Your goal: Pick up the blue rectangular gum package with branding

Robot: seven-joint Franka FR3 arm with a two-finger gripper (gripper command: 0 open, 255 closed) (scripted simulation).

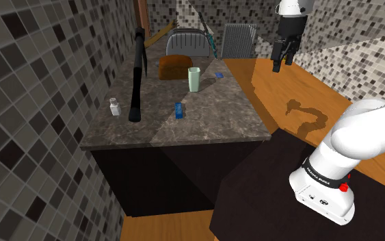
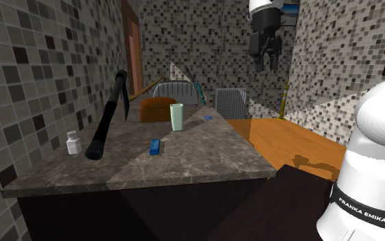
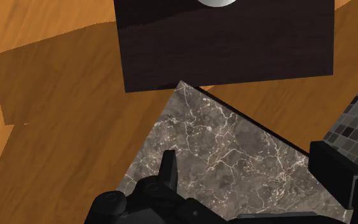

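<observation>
The tool [image 1: 283, 63] hangs high in the air with its fingers spread apart and nothing between them. The wrist view looks down past them onto a corner of the marble desk [image 3: 234, 153] and the wooden floor [image 3: 56, 127]. The blue gum package [image 1: 179, 110] lies flat on the desk's near half, well apart from the tool. It sits between a small white bottle [image 1: 115, 107] and the desk's edge, with a pale green cup [image 1: 194, 79] just beyond it. In the shoulder view the package lies at about 8 o'clock from the tool and far below it, and its long axis runs roughly 12 to 6. A smaller blue item [image 1: 219, 74] sits farther back, so the reach probably needs care to pick the right target.
</observation>
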